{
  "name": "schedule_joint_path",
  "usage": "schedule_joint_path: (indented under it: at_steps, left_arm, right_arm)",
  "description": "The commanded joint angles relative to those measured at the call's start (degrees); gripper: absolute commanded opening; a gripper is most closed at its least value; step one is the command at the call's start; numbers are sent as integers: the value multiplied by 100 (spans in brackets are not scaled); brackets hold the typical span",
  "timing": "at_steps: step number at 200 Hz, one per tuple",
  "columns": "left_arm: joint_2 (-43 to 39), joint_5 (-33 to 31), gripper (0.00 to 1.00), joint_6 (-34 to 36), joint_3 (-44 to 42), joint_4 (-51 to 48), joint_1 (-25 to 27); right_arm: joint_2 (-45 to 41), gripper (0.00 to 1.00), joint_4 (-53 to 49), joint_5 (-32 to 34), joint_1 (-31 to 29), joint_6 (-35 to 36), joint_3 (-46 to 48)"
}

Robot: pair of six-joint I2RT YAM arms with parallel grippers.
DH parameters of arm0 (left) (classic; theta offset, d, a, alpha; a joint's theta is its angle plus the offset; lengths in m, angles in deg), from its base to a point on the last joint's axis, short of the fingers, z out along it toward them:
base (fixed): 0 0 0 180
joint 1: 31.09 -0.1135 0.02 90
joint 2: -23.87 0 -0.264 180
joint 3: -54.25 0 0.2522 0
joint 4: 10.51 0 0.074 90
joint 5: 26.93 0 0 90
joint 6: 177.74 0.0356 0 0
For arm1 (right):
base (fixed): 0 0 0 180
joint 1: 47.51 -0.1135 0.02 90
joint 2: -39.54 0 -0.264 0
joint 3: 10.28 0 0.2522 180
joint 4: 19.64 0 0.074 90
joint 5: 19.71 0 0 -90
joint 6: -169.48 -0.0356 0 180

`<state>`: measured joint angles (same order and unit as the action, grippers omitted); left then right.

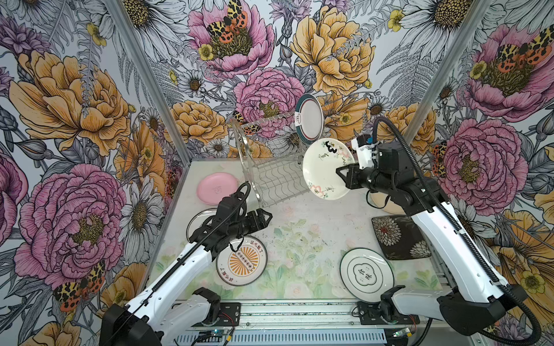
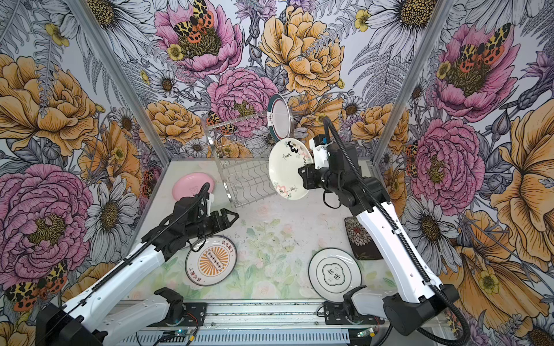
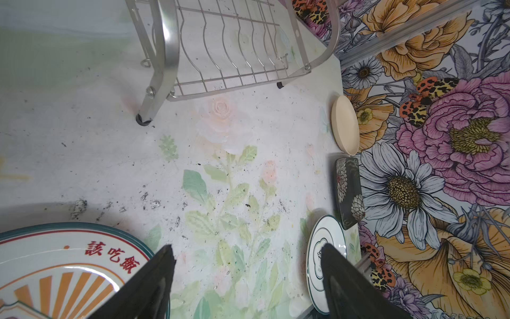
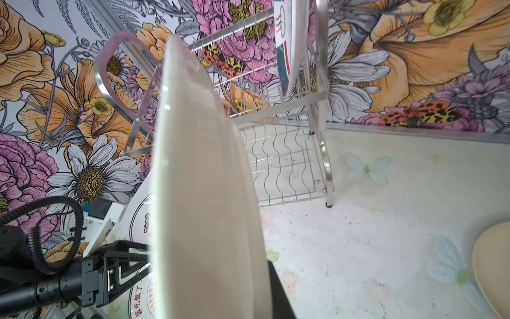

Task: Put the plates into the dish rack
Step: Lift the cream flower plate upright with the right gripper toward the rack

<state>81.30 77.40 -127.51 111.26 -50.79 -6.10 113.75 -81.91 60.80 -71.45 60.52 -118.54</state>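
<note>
White printed plate (image 1: 322, 179) stands on edge, pinched at its rim by my right end effector (image 1: 338, 173), centre-right in both top views, just beside the dish rack (image 1: 275, 179). Next, I judge: line it with a free upper slot, clearing the arched frame (image 4: 327, 176). My left end effector (image 1: 267, 216) hangs wide, empty, left of centre.

Bright, even light fills the scene, and shadows on the tabletop (image 1: 314, 215) are soft and faint. In both top views the walls (image 1: 75, 119) bow outward toward the edges. The frame of the dish rack (image 3: 162, 55) carries pale glints. In the right wrist view the white plate (image 4: 204, 193) sits so close that its rim and back are blurred.
</note>
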Motion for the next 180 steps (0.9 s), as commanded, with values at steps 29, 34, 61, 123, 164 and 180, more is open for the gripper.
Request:
schedule_joint_path:
  at_steps: [29, 34, 61, 123, 164, 180]
  left_arm:
    - [11, -380, 86, 263, 77, -86, -49]
    - [4, -381, 86, 268, 64, -84, -47]
    - [-6, -387, 87, 320, 53, -82, -64]
    - [-77, -257, 87, 329, -48, -22, -201]
    - [-67, -166, 88, 338, -54, -15, -300]
    - [-71, -128, 88, 355, -62, -17, -341]
  right_arm:
    - [770, 0, 508, 988, -174, 663, -1730]
    - [902, 0, 518, 1006, -173, 737, -1914]
    - [1570, 0, 668, 1282, -181, 871, -2796]
    - [2975, 0, 1379, 1711, -244, 1231, -4190]
    - [4011, 0, 1422, 1980, -369, 1616, -5279]
    - [4329, 0, 1447, 2112, -411, 1789, -5612]
